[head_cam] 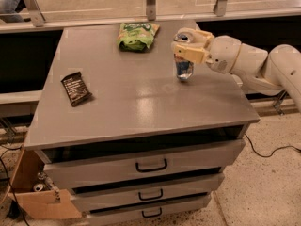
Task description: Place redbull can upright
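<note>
The redbull can [184, 68] stands upright on the grey cabinet top [141, 98], toward its right rear part. Its silver top shows at the upper end and its blue lower body below the fingers. My gripper [186, 46] reaches in from the right on a white arm [254, 65]. Its tan fingers [190, 53] are closed around the can's upper half. The can's base looks to be at the surface or just above it.
A green crinkled snack bag [137, 34] lies at the back centre of the cabinet top. A flat black wrapped bar [75, 88] lies at the left. Drawers with black handles [151, 166] are below the front edge. A cardboard box [37, 192] sits on the floor at the lower left.
</note>
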Robot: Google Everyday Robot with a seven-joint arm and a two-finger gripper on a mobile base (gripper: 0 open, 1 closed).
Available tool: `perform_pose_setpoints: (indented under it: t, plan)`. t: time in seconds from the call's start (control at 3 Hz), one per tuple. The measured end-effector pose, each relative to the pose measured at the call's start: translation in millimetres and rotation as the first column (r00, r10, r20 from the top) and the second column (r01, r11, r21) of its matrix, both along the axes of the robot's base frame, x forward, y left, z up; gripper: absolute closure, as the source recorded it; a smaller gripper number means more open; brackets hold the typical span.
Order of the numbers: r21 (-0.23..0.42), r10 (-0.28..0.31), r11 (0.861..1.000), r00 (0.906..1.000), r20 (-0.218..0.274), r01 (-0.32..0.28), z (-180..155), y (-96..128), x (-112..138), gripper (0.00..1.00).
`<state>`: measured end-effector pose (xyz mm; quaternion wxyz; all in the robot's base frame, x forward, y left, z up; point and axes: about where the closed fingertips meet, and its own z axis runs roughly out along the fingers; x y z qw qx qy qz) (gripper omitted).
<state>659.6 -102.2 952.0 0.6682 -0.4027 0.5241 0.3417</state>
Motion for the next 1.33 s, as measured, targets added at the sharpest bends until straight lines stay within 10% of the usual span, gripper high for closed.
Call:
perform_pose_setpoints:
  t: [1.33]
  plan:
    - [0.026, -0.005, 1.000, 0.9928, -0.120, 0.008, -31.8, -25.7, -19.2, 0.12]
